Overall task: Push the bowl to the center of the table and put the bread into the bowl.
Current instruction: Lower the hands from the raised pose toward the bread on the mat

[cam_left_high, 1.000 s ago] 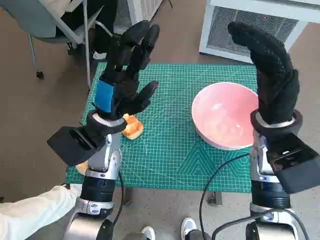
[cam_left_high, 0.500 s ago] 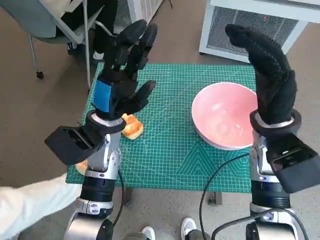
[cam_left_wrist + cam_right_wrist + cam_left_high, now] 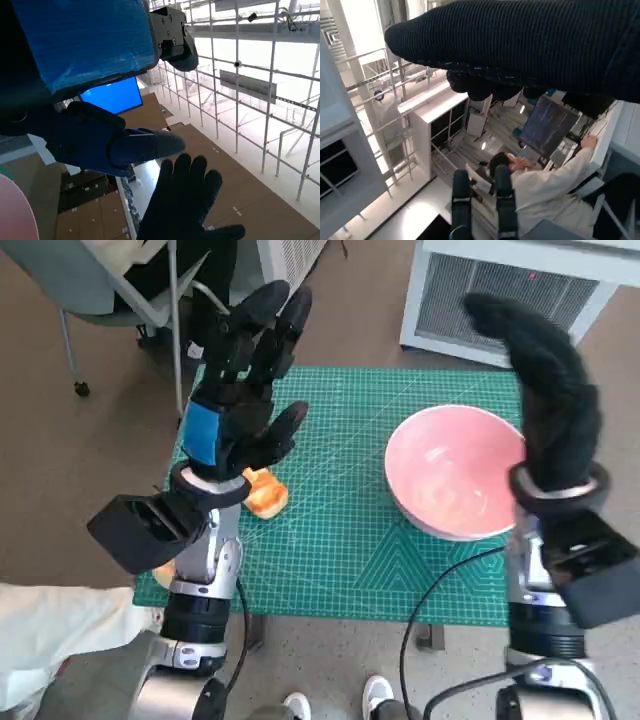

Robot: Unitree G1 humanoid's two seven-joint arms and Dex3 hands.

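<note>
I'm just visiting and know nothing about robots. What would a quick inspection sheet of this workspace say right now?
Surface: green cutting mat covers the small table.
Job's things: pink bowl sits toward the table's right side, empty; bread lies on the mat at the left, partly hidden by the left hand.
Clutter: an orange piece at the mat's left edge.
Hands: left hand and right hand raised, holding nothing.
Cables: black cable loops near the right forearm.
Surroundings: chair, white grilled unit, a person's pale sleeve.

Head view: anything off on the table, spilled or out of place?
Nothing spilled or damaged. The pink bowl sits upright and empty toward the table's right side, not yet centred. The bread lies on the green mat near the left wrist. Both hands are raised, holding nothing.
</note>
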